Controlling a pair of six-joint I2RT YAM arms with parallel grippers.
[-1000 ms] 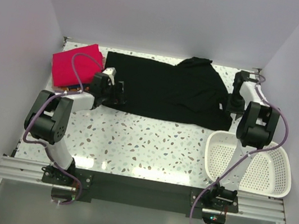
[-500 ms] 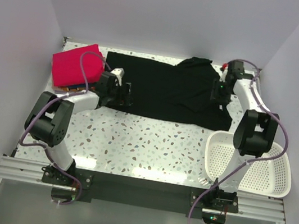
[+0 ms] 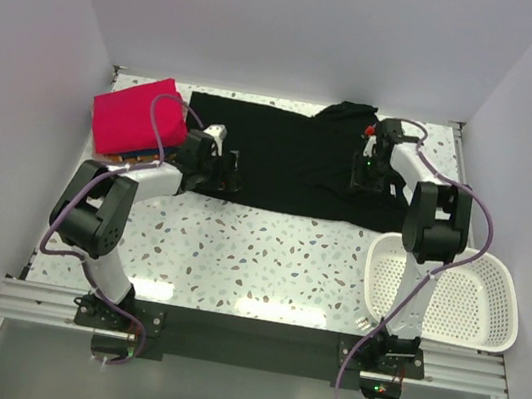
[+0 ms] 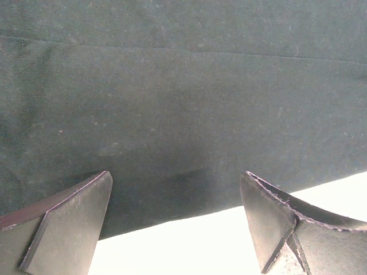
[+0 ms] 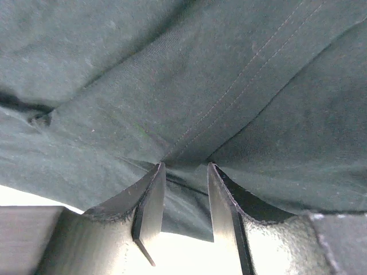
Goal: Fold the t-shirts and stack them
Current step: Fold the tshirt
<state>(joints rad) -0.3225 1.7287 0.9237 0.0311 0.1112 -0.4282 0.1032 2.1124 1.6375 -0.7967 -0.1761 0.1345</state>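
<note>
On desk (image 3: 268, 251), black shirt (image 3: 292, 163) lies spread flat, ready for folding. Red shirt (image 3: 137, 118) sits folded atop stack beside black shirt's left end. My left end effector (image 4: 175, 175) gapes wide, empty, straddling black shirt's near hem; I judge it's lined up to pinch edge. Right end effector (image 5: 186, 166) over black shirt's right end, jaws narrowed around cloth ridge; gripped or not, can't tell. Stack under red shirt mostly hidden.

Black t-shirt (image 3: 281, 167): matt cloth, fine weave, stitched seams. Basket (image 3: 372, 269): white perforated plastic. Table (image 3: 268, 251): speckled, possibly smooth stone.
</note>
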